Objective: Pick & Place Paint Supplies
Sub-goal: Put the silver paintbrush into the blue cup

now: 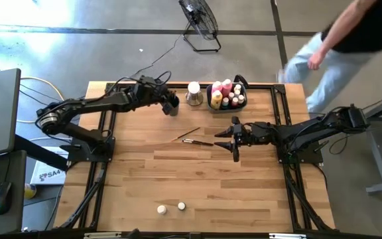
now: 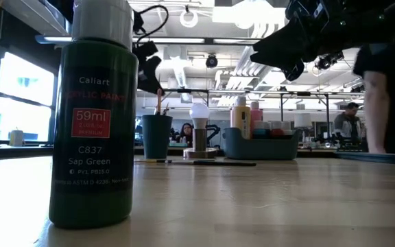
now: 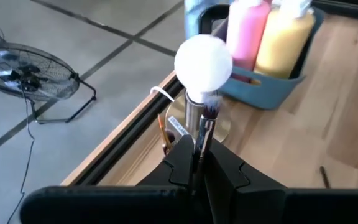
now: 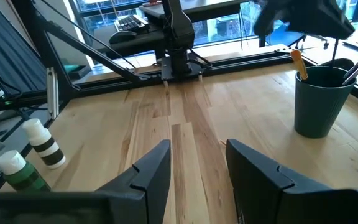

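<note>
Above cup [image 1: 172, 106], brush [image 3: 205, 124] upright betw. clamped left fingers [image 3: 182, 158], bristles up.

The green paint bottle [image 2: 92, 116] label reads "Caliart", "59ml", "C837", "Sap Green".

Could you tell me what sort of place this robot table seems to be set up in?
Probably an open-plan lab or workshop: a bare concrete floor with a floor fan, exposed ceiling ducts, and rows of desks beyond the wooden table.
</note>
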You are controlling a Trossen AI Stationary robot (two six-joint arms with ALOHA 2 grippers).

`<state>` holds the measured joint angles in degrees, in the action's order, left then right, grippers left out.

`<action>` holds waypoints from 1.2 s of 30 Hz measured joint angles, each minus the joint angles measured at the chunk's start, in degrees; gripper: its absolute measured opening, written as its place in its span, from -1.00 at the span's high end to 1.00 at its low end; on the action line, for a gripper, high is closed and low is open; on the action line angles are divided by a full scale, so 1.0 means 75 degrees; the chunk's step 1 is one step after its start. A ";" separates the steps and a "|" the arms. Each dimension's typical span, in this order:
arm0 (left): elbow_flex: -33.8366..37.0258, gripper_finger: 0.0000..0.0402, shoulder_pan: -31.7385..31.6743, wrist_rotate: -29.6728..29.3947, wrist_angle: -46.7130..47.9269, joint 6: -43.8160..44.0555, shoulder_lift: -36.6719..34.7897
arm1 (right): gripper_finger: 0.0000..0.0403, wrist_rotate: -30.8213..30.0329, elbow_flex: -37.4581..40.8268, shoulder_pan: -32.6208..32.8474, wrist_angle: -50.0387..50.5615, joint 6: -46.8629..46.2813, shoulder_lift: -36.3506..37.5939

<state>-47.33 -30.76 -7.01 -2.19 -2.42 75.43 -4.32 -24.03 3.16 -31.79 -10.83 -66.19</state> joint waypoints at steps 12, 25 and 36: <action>0.0000 0.90 0.0000 0.0054 -0.0164 0.0215 0.0856 | 0.26 0.0000 0.0000 0.0000 0.0041 -0.0009 0.0000; 0.0000 0.88 0.0000 0.0044 -0.0156 0.0394 0.1047 | 0.26 0.0003 -0.0001 0.0000 0.0045 -0.0012 0.0000; -0.0003 0.48 0.0000 -0.0026 -0.0108 0.0270 0.0723 | 0.26 0.0035 0.0000 0.0000 0.0052 -0.0012 0.0000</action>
<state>-47.35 -30.76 -7.20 -2.99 -0.39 80.86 -4.06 -24.03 3.16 -31.40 -10.92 -66.19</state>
